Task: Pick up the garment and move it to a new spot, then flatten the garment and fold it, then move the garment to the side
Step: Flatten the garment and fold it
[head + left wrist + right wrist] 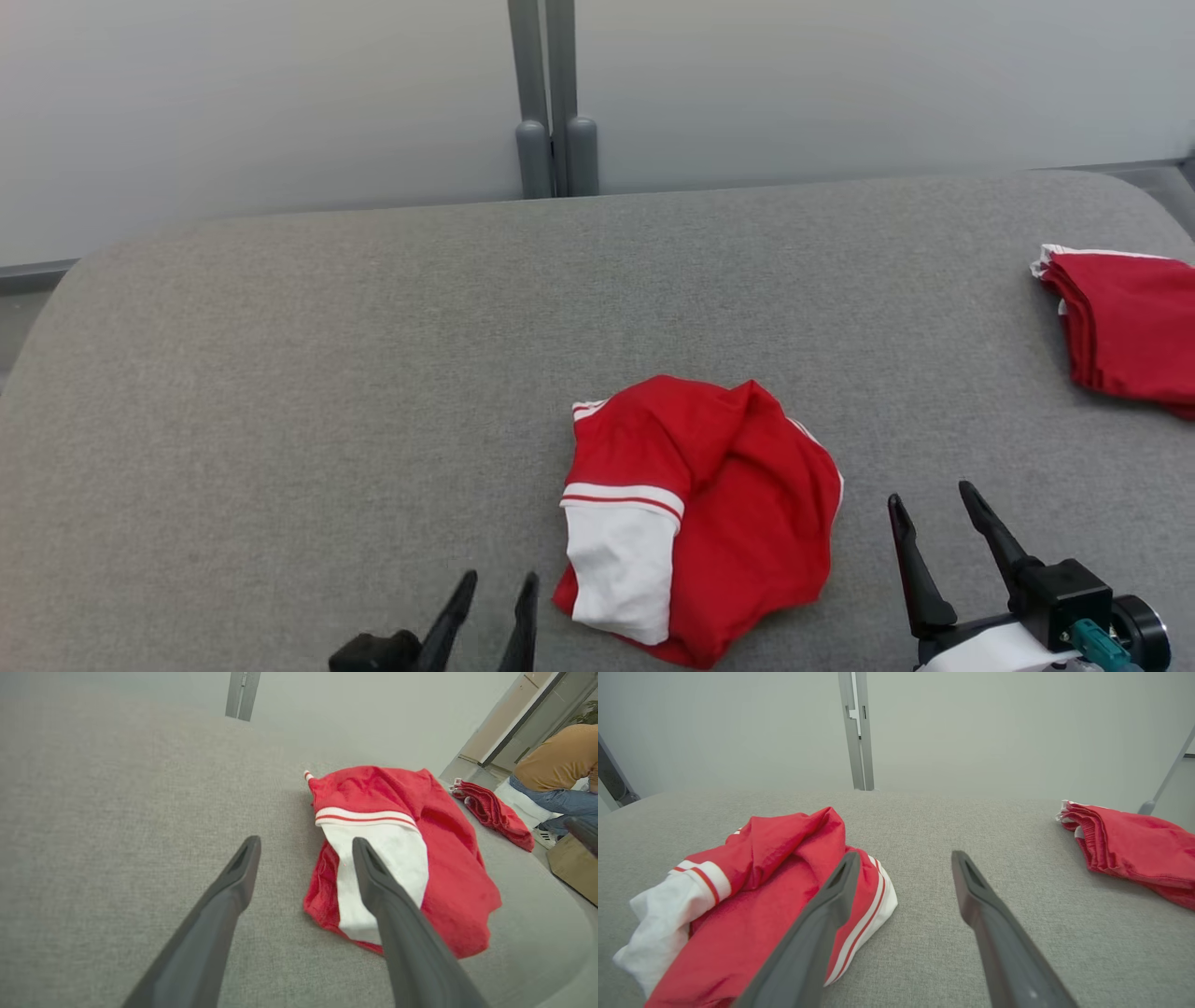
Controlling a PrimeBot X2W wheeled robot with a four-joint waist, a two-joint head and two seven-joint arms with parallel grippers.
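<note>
A crumpled red garment (728,504) with white panels and red-white stripes lies in a heap on the grey padded surface (373,392), near its front edge. The garment (420,858) sits just right of my left gripper (306,847), whose fingers stand apart with nothing between them. In the head view that left gripper (499,586) is low, just left of the heap. My right gripper (934,499) is open and empty to the heap's right. In the right wrist view the garment (752,891) lies left of the right gripper (906,858).
A second red garment (1125,322), folded, rests at the surface's far right edge. It appears as a folded pile (1125,844) and a red stack (495,812) in the wrist views. A grey post (555,103) stands behind the surface. A seated person (556,774) is beyond the right end.
</note>
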